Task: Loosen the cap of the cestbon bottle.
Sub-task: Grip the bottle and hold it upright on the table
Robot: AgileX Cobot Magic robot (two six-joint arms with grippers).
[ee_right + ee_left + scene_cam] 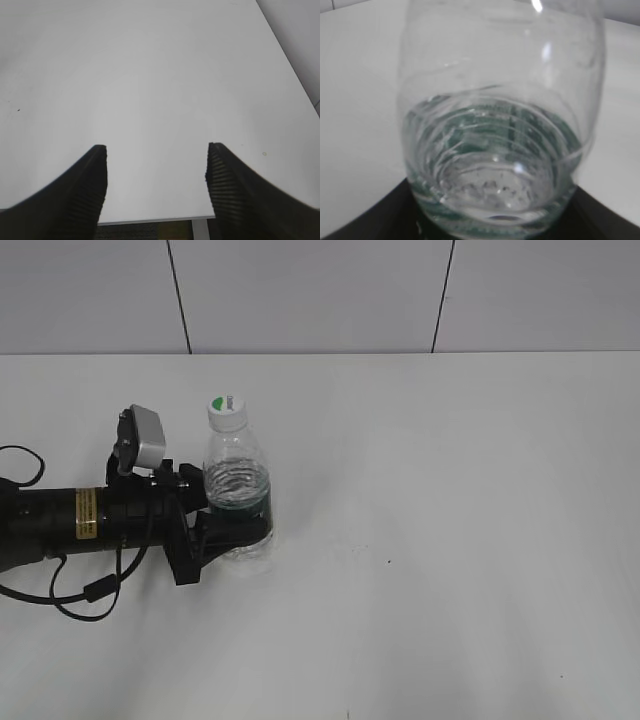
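Note:
The cestbon bottle stands upright on the white table, left of the middle, holding some water, with its dark green label band low on the body. Its white cap with a green mark sits on top, untouched. My left gripper reaches in from the left and is shut on the bottle's lower body. In the left wrist view the clear bottle fills the frame, with a dark finger at the bottom corner. My right gripper is open and empty over bare table; it does not show in the exterior view.
The white table stretches to the right and front of the bottle. A black cable loops beside the left arm. A tiled wall runs along the back. The table's near edge lies just below the right fingers.

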